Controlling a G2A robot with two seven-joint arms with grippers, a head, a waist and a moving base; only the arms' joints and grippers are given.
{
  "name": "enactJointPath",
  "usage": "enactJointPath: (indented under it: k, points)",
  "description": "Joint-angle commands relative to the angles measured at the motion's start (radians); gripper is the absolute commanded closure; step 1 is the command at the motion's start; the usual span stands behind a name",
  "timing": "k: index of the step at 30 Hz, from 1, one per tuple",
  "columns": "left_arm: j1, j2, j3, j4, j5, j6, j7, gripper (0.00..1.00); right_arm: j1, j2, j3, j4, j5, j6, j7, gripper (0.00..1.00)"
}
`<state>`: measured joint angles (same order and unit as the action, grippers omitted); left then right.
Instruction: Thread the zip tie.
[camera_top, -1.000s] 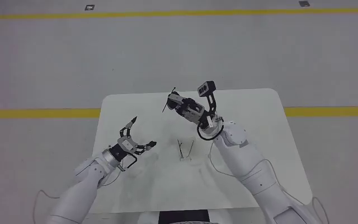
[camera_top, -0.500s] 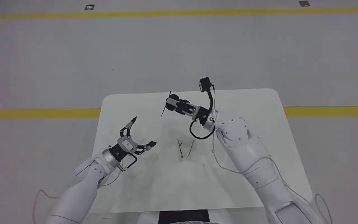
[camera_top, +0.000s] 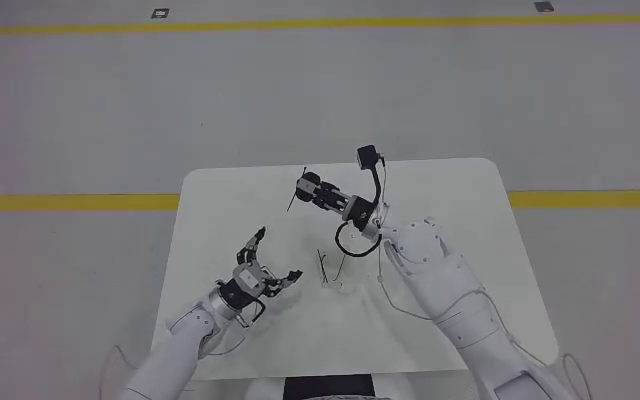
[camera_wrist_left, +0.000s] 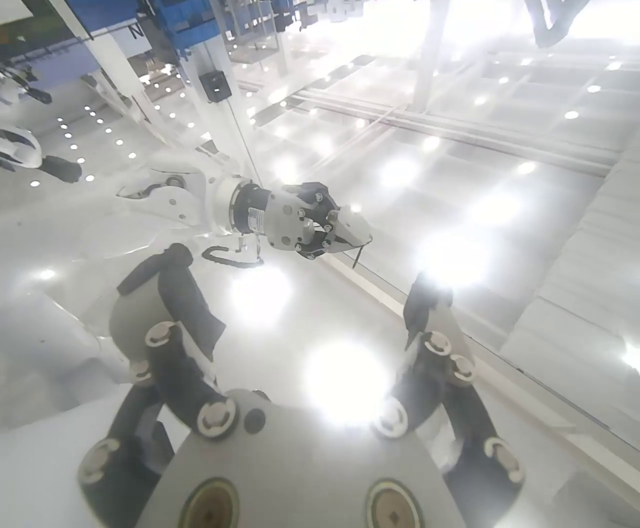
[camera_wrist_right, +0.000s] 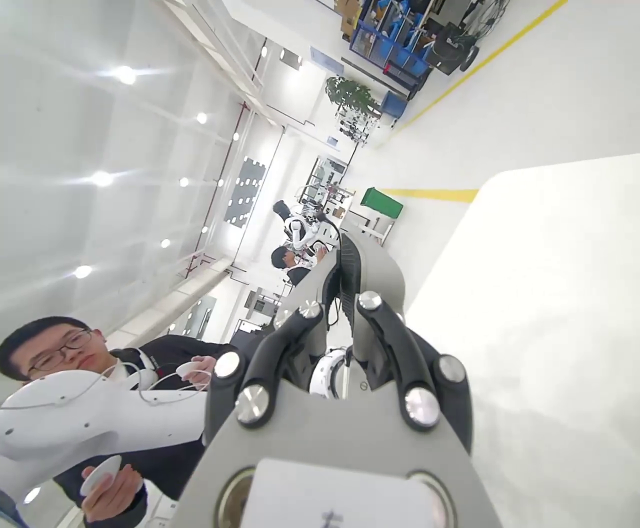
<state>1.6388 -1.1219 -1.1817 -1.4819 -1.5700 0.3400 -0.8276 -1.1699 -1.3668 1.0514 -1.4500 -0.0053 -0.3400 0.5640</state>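
Top view: zip tie (camera_top: 292, 203) in right tool (camera_top: 303, 184)

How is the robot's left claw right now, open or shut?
Open. On the left claw, the fingers are spread far apart, with nothing held between them.

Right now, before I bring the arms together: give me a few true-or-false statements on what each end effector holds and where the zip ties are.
1. The right end effector is shut on a zip tie. True.
2. The left end effector grips a zip tie too. False: it is open and holds nothing.
3. On the table lie loose zip ties. True.
4. The two end effectors touch each other. False: they are apart.
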Motion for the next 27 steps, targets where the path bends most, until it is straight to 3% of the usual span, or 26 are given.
enactJointPath:
  k: [1,9,13,17,21,27]
  points:
    - [-0.006,-0.005,-0.005,0.005,0.0,0.0,0.0,0.0,0.0,0.0,0.0,0.0,0.0,0.0,0.0,1.0]
    - [-0.008,-0.006,-0.005,0.004,0.004,-0.008,0.01,0.0,-0.004,0.0,0.0,-0.002,-0.002,0.003,-0.007,1.0]
    - [-0.007,-0.005,-0.021,-0.021,0.105,-0.149,0.038,0.0,-0.019,0.005,0.012,-0.028,-0.052,0.059,-0.042,1.0]
    - [0.008,0.002,-0.041,-0.05,0.321,-0.346,0.072,0.0,-0.032,0.012,0.03,-0.066,-0.106,0.141,-0.062,1.0]
    - [0.032,0.002,-0.046,-0.065,0.539,-0.58,0.153,0.0,-0.045,0.017,0.038,-0.109,-0.155,0.224,-0.073,1.0]
    - [0.033,0.001,-0.046,-0.065,0.54,-0.59,0.159,0.0,-0.046,0.019,0.041,-0.12,-0.177,0.236,-0.078,1.0]
